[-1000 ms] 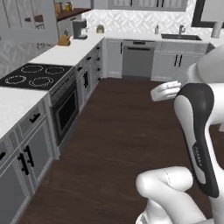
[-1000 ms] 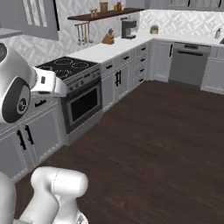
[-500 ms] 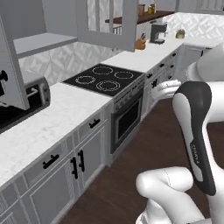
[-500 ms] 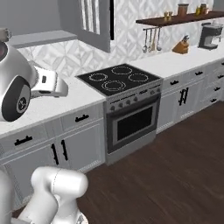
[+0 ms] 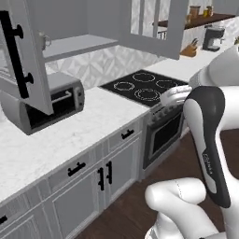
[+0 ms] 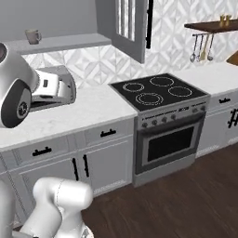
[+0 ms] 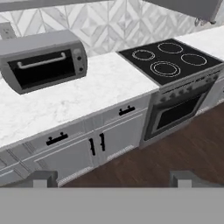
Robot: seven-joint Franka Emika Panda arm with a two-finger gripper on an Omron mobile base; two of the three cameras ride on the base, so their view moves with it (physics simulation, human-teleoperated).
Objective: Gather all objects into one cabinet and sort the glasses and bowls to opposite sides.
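With your gripper [image 7: 112,178] spread wide and empty, the cup [image 6: 33,36] sits on the pale shelf above the toaster oven [image 7: 43,61], well apart.

Light: even, bright, diffuse, no clear source
Shadows: soft, faint under the upper cabinets
Sharpness: slightly soft, low-resolution render
Glare: none
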